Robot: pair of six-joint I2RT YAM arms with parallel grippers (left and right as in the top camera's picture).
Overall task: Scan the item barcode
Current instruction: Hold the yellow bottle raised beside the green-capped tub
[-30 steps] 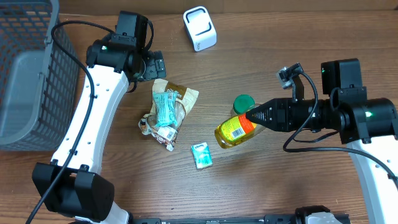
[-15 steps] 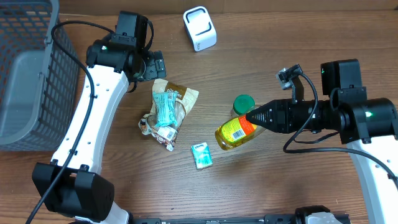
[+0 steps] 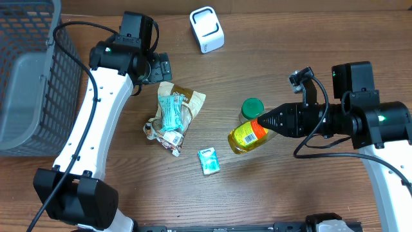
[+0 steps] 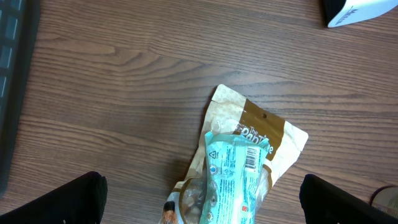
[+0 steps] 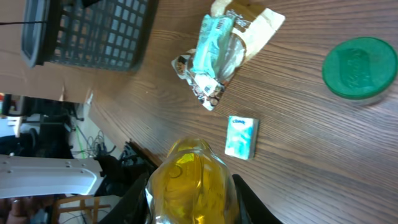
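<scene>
You can read only one clear word: "The", in white, on the brown pouch lying mid-desk. The larger white word under it is half covered, so you cannot make it out. The teal packet lying on that pouch carries a black barcode on a white patch. To the left of the barcode is a small triangle sign, with print around it too fine to read. The white scanner at the far middle shows dark lettering, cut off by the frame edge. The bottle has a yellow and red label whose print is illegible. The small teal box on the near side bears a white mark, also illegible.
</scene>
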